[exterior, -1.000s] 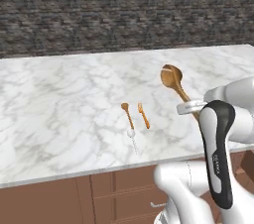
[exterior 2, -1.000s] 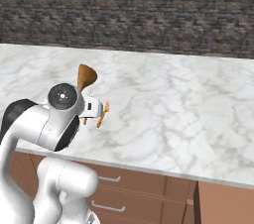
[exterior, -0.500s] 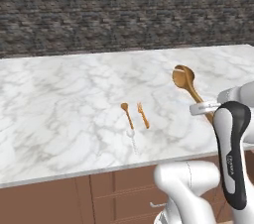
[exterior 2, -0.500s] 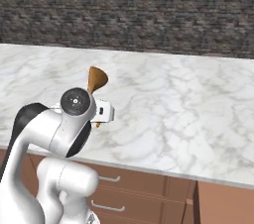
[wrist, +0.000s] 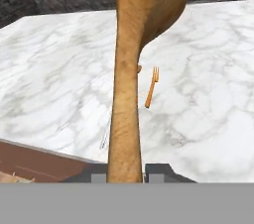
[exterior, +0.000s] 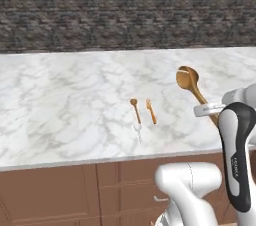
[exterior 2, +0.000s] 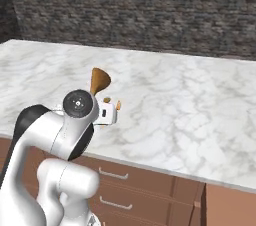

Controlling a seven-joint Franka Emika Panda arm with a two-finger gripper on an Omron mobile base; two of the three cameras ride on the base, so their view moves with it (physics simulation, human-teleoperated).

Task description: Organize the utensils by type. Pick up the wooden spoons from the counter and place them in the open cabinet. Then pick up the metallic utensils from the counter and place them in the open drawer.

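Large wooden spoon [wrist: 130,69] sits clamped by its handle between the fingertips of your gripper [wrist: 126,173], raised clear above the counter [exterior: 60,105], bowl end pointing away from the hand. Small wooden spoon [exterior: 135,110] and fork [exterior: 150,111] lie side by side on the marble, with the pale spoon [exterior: 138,131] just beside them.

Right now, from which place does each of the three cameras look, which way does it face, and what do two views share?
Left base view: behind the arm's left, facing the white marble counter; arm at lower right.
Right base view: behind its right, same counter; arm at lower left.
Hand view: on the hand, looking along the gripper, shut on the large golden-brown wooden spoon.
Left base and hand views share the spoon and the slim orange-brown fork.
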